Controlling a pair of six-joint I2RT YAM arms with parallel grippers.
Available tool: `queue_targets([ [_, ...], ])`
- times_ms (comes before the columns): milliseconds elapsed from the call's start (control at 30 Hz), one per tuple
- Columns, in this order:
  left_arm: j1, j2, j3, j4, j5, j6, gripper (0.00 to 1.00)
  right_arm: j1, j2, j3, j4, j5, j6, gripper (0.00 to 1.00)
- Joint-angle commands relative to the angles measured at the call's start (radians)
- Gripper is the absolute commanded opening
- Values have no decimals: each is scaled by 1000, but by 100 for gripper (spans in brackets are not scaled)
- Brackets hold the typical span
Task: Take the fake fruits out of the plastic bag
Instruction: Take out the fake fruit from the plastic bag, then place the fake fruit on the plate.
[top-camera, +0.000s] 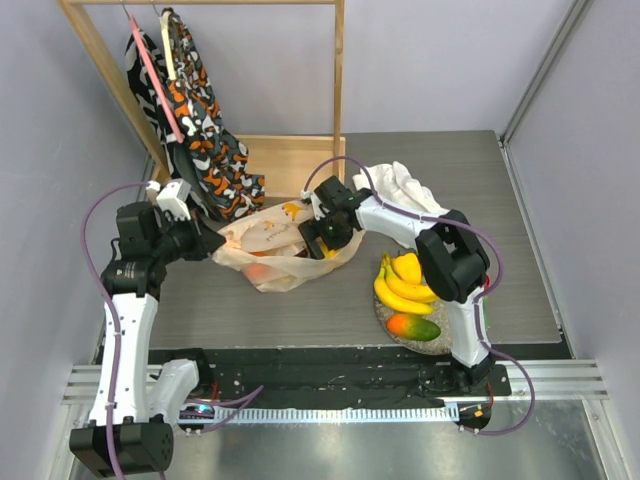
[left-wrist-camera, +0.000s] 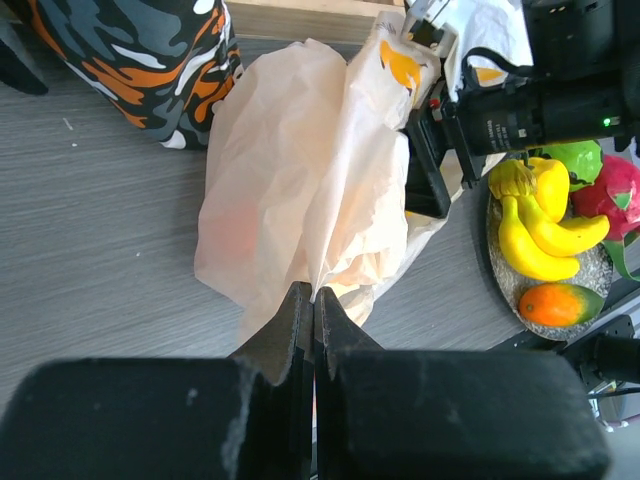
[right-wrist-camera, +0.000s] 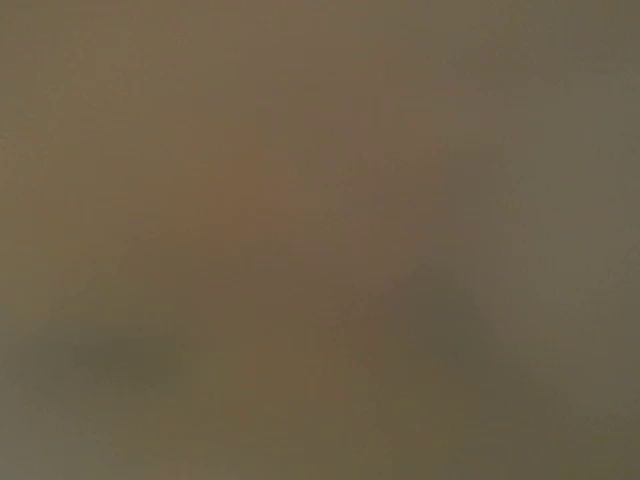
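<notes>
Left gripper (top-camera: 214, 243) clamped shut on plastic bag (top-camera: 262, 238) left edge; right gripper (top-camera: 321, 242) sunk into bag mouth, centre frame, wide open and closing

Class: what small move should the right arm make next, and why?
Probably close the right gripper on the yellow item between its fingers in the plastic bag. The left gripper pinches the bag's edge, and bananas and mango already lie on the plate.

From my station: bag (top-camera: 270, 245) mid-table; right of it, bananas (top-camera: 405, 285) and mango (top-camera: 413, 326) on a plate (left-wrist-camera: 598, 270); behind it, fabric (top-camera: 205, 150) leftward, cloth (top-camera: 405, 185) rightward.
</notes>
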Motion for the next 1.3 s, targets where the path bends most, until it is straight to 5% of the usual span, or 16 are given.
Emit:
queue_targets([
  [0, 16, -21, 10, 12, 15, 4, 0, -5, 1, 54, 11, 20, 27, 90],
  [167, 19, -19, 11, 6, 17, 6, 0, -3, -39, 28, -15, 8, 38, 86],
  [267, 21, -13, 10, 13, 20, 4, 0, -3, -88, -4, -9, -10, 9, 61],
  [400, 21, -1, 11, 24, 23, 1, 0, -5, -159, 46, -31, -55, -40, 48],
  [567, 21, 15, 16, 41, 30, -5, 0, -17, -301, 123, -83, -131, -151, 46],
  [900, 21, 38, 42, 56, 32, -8, 0, -181, -723, -203, -244, -250, -339, 43],
  [1033, 21, 42, 36, 61, 33, -8, 0, -357, -899, -319, -420, -268, -561, 43],
  [1267, 20, 59, 34, 67, 33, -4, 0, -436, -1139, -500, -696, -98, -942, 38],
])
